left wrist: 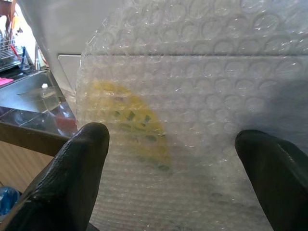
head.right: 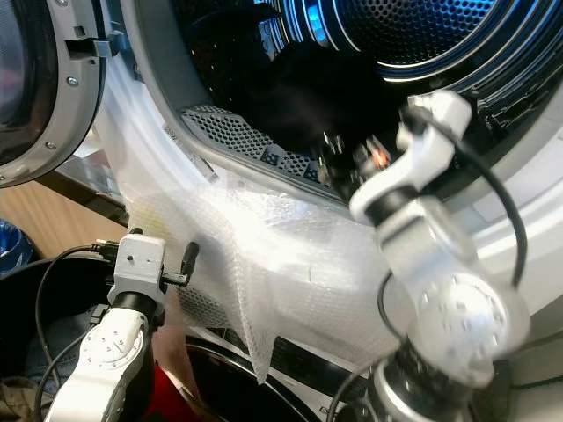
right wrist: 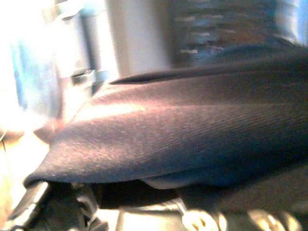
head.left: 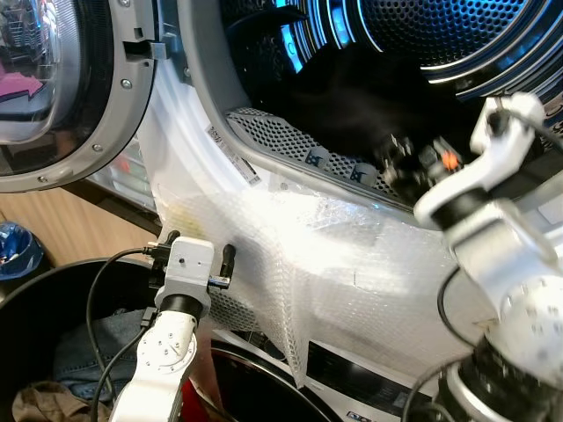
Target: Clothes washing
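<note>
**Dark garment at the drum mouth, with bubble wrap ready to snag**

While the left gripper (head.left: 201, 255) waits low in front of the machine, its two black fingers (left wrist: 77, 173) stand spread well apart with nothing between them, pointing straight at the bubble wrap (head.left: 352, 272) taped over the washer's front panel. Just behind and below that gripper sits a dark laundry basket (head.left: 53, 290) with denim (head.left: 97, 347) in it, so more loads look likely. If the left arm pushes forward from here, the fingers could catch the loose lower edge of the wrap and tear it free or drag it along.

Farther in, the right gripper (head.left: 413, 163) is raised to the lip of the drum opening (head.left: 290, 141). The head views are blurred there, and I cannot tell how far its fingers are parted. Its wrist camera looks along a fold of dark garment (right wrist: 168, 130) draped right across the fingers, and black cloth lies just beyond the gripper inside the drum (head.left: 352, 97). My guess is the piece is being fed in.

The risk here is cloth clinging to the gripper and being pulled back out over the lip as the arm withdraws, or hanging across the perforated rim. The open door (head.left: 62, 88), off to the left gripper's far side, would then close on it.
</note>
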Available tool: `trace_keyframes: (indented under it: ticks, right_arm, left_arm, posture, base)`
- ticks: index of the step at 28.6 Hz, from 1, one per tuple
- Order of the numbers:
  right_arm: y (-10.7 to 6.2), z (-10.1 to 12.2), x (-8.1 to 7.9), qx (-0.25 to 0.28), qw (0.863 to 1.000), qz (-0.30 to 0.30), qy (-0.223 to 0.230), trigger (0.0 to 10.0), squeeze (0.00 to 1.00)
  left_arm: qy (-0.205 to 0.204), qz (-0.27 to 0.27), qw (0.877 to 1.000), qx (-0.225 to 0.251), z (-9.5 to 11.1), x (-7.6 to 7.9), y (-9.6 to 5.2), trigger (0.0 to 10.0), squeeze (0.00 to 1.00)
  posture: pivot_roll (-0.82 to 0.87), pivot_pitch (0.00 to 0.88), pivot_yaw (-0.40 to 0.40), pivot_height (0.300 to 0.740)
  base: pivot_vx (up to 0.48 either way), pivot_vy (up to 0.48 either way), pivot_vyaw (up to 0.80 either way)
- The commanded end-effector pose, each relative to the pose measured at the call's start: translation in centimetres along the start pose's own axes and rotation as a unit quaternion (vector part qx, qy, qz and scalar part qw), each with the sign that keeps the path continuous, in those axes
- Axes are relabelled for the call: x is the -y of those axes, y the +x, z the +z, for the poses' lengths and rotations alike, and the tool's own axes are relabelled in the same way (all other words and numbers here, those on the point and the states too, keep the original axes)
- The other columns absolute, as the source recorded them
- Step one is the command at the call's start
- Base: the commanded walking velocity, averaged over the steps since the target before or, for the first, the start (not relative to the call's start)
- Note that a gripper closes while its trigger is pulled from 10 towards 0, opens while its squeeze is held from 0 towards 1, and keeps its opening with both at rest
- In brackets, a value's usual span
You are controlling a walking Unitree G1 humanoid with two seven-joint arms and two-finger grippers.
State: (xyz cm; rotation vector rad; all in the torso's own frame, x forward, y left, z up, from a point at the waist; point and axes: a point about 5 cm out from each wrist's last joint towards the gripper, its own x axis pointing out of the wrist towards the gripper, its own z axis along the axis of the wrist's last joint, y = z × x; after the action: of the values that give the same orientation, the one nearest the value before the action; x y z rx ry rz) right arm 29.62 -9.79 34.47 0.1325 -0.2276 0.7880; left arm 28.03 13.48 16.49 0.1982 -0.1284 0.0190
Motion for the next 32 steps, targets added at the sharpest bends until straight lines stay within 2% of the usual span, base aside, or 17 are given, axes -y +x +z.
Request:
trace_keyframes:
  ticks: [1, 2, 3, 4, 6, 10, 17, 20, 21, 22, 23, 25, 26, 27, 28, 29, 32]
  right_arm:
    - [0.8, 1.4, -0.4, 0.03, 0.997, 0.03, -0.07, 10.0, 0.0]
    - [2.4, 5.0, 5.3, 0.087, 0.976, -0.2, -0.032, 10.0, 0.0]
    - [1.2, 6.2, 9.1, 0.093, 0.926, -0.365, -0.028, 10.0, 0.0]
    - [0.5, 6.3, 9.7, 0.091, 0.914, -0.393, -0.047, 10.0, 0.0]
    - [0.9, 2.4, 6.2, 0.029, 0.963, -0.266, -0.022, 10.0, 0.0]
    - [0.8, -0.3, 4.7, -0.013, 0.974, -0.226, -0.013, 10.0, 0.0]
    - [1.1, -0.9, 4.5, -0.015, 0.98, -0.197, 0.011, 10.0, 0.0]
    - [0.8, -0.8, 2.7, -0.013, 0.994, -0.112, 0.011, 10.0, 0.0]
    - [0.6, 0.1, 0.6, -0.002, 1.0, 0.01, 0.006, 10.0, 0.0]
    - [0.8, 1.2, 1.0, 0.032, 0.999, -0.011, -0.029, 10.0, 0.0]
    - [1.2, 2.6, 4.0, 0.057, 0.989, -0.138, -0.018, 10.0, 0.0]
    - [-0.1, 4.0, 9.7, 0.091, 0.915, -0.392, 0.03, 10.0, 0.0]
    - [-1.5, 4.2, 11.4, 0.101, 0.885, -0.452, 0.045, 10.0, 0.0]
    - [-2.7, 4.5, 11.9, 0.117, 0.876, -0.466, 0.038, 10.0, 0.0]
    - [-2.7, 4.5, 11.9, 0.117, 0.876, -0.466, 0.038, 10.0, 0.0]
    - [-1.9, 4.1, 10.6, 0.106, 0.904, -0.412, 0.034, 10.0, 0.0]
    - [-0.5, 2.8, 7.7, 0.096, 0.947, -0.303, 0.043, 10.0, 0.0]
  left_arm:
    - [-0.012, -0.042, 0.999, 0.023, 1.1, 1.9, 0.4, 10.0, 0.0]
    - [-0.011, -0.042, 0.999, 0.026, 1.2, 1.8, 0.4, 10.0, 0.0]
    - [-0.011, -0.041, 0.999, 0.026, 1.2, 1.7, 0.3, 10.0, 0.0]
    - [-0.012, -0.04, 0.999, 0.026, 1.1, 1.6, 0.3, 10.0, 0.0]
    - [-0.012, -0.037, 0.999, 0.023, 1.0, 1.7, 0.1, 10.0, 0.0]
    - [-0.013, -0.04, 0.999, 0.024, 1.0, 1.9, 0.2, 10.0, 0.0]
    - [-0.012, -0.046, 0.998, 0.028, 1.1, 1.9, 0.3, 10.0, 0.0]
    - [-0.012, -0.047, 0.998, 0.029, 1.2, 1.9, 0.3, 10.0, 0.0]
    - [-0.012, -0.046, 0.998, 0.031, 1.3, 1.9, 0.5, 10.0, 0.0]
    - [-0.013, -0.046, 0.998, 0.033, 1.3, 1.8, 0.6, 10.0, 0.0]
    - [-0.011, -0.048, 0.998, 0.034, 1.4, 1.8, 0.6, 10.0, 0.0]
    - [-0.011, -0.05, 0.998, 0.034, 1.4, 1.9, 0.7, 10.0, 0.0]
    - [-0.011, -0.051, 0.998, 0.035, 1.4, 2.0, 0.7, 10.0, 0.0]
    - [-0.012, -0.051, 0.998, 0.035, 1.4, 2.1, 0.6, 10.0, 0.0]
    - [-0.012, -0.051, 0.998, 0.035, 1.4, 2.1, 0.6, 10.0, 0.0]
    - [-0.012, -0.05, 0.998, 0.034, 1.4, 2.1, 0.6, 10.0, 0.0]
    - [-0.013, -0.048, 0.998, 0.034, 1.4, 2.0, 0.5, 10.0, 0.0]
  posture:
    - [-0.12, 0.039, -0.136, 0.74]
    - [-0.13, 0.038, -0.136, 0.74]
    - [-0.12, 0.035, -0.142, 0.74]
    - [-0.12, 0.035, -0.142, 0.74]
    - [-0.11, 0.037, -0.145, 0.74]
    - [-0.11, 0.038, -0.141, 0.74]
    - [-0.11, 0.034, -0.134, 0.74]
    - [-0.11, 0.027, -0.131, 0.74]
    - [-0.11, 0.023, -0.128, 0.74]
    - [-0.11, 0.022, -0.123, 0.74]
    - [-0.11, 0.025, -0.123, 0.74]
    - [-0.12, 0.023, -0.126, 0.74]
    - [-0.11, 0.025, -0.13, 0.74]
    - [-0.11, 0.029, -0.131, 0.74]
    - [-0.11, 0.029, -0.131, 0.74]
    - [-0.11, 0.033, -0.131, 0.74]
    - [-0.1, 0.036, -0.13, 0.74]
  base:
    - [0.0, 0.0, 0.0]
    - [0.0, 0.0, 0.0]
    - [0.0, 0.0, 0.0]
    - [0.0, 0.0, 0.0]
    - [0.0, 0.0, 0.0]
    - [0.0, 0.0, 0.0]
    - [0.0, 0.0, 0.0]
    - [0.0, 0.0, 0.0]
    - [0.0, 0.0, 0.0]
    - [0.0, 0.0, 0.0]
    - [0.0, 0.0, 0.0]
    - [0.0, 0.0, 0.0]
    - [0.0, 0.0, 0.0]
    - [0.0, 0.0, 0.0]
    - [0.0, 0.0, 0.0]
    - [0.0, 0.0, 0.0]
    - [0.0, 0.0, 0.0]
